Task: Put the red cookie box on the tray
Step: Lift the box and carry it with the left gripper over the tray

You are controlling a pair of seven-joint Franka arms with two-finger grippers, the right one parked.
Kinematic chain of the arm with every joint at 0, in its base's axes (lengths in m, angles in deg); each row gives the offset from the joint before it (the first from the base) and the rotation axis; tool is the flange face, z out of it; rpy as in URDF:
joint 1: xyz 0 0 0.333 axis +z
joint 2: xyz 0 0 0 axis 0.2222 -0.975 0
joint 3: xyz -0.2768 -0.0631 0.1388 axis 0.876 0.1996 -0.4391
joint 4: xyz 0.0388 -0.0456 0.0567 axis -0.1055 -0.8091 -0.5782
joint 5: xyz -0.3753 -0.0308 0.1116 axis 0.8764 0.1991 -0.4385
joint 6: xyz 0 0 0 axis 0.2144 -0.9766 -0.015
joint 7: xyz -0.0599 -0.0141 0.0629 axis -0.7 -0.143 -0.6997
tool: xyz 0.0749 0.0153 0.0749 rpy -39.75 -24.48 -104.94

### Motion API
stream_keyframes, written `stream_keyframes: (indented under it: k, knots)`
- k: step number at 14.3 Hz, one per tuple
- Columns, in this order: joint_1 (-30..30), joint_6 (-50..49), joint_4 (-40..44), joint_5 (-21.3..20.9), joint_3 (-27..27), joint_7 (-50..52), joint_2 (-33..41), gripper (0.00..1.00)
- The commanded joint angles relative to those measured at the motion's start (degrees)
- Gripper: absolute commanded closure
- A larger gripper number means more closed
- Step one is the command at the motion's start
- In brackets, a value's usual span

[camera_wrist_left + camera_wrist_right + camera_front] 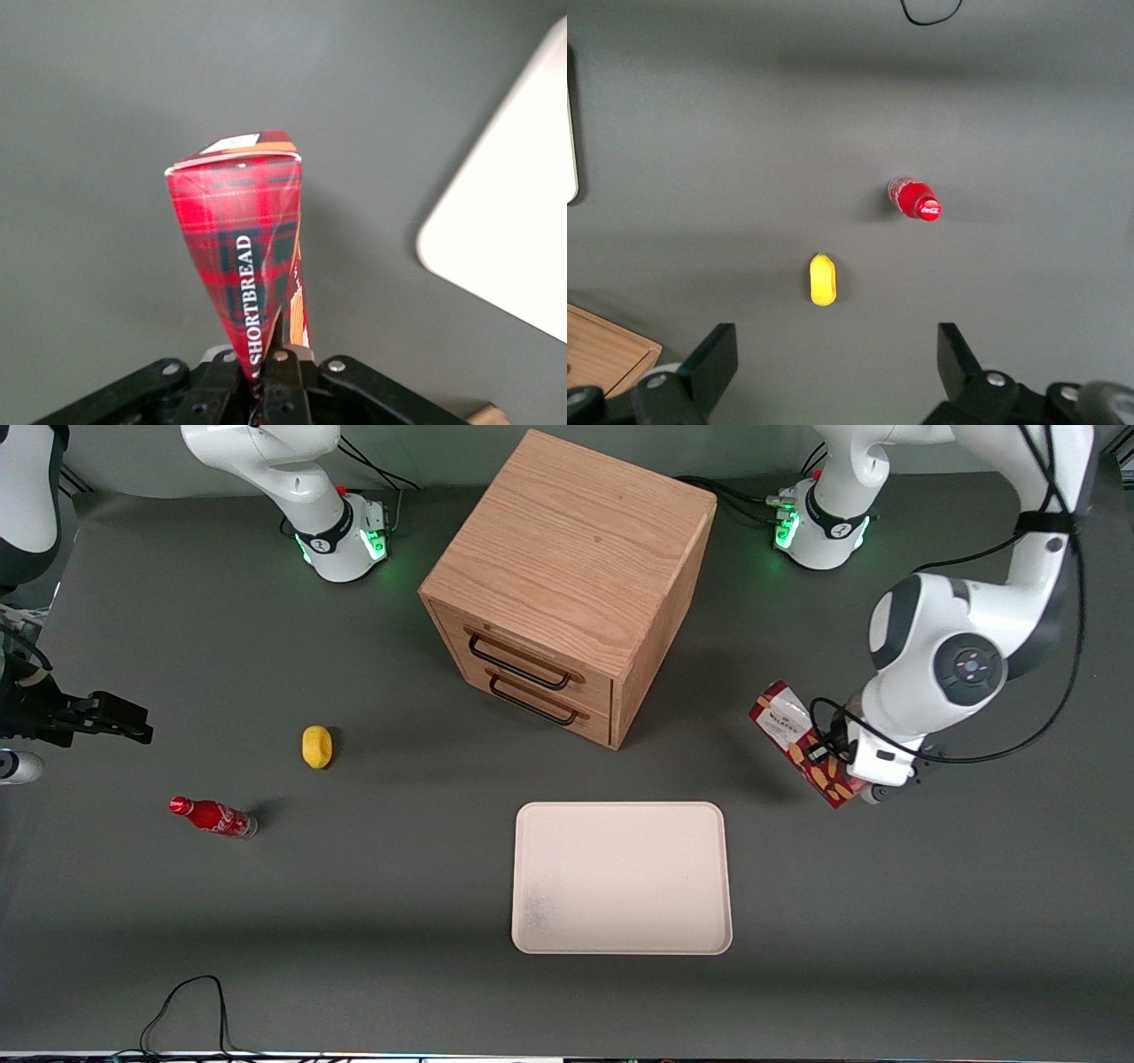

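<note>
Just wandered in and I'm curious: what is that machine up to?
The working arm's hand is clamped on a red cookie box and holds it tilted above the table, beside the tray. Nothing lies on the tray yet. A wooden cabinet, a lemon and a soda bottle sit untouched.

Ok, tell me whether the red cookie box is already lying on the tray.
No, the red cookie box is held in the gripper beside the tray, toward the working arm's end of the table.
</note>
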Motion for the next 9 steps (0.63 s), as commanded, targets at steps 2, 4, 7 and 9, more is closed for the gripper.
stream_keyframes:
  k: [2, 4, 7, 9]
  knots:
    - [-0.7, -11.4, 18.4, -1.8, -0.4, -7.8, -5.9, 1.00]
    - [-2.0, -20.3, 30.0, -1.7, -0.4, -8.1, -10.6, 1.00]
    - [-4.5, -25.8, 42.5, -1.7, -0.4, -10.8, -16.7, 1.00]
    - [-6.1, -25.7, 48.0, -1.7, -0.4, -13.4, -21.2, 1.00]
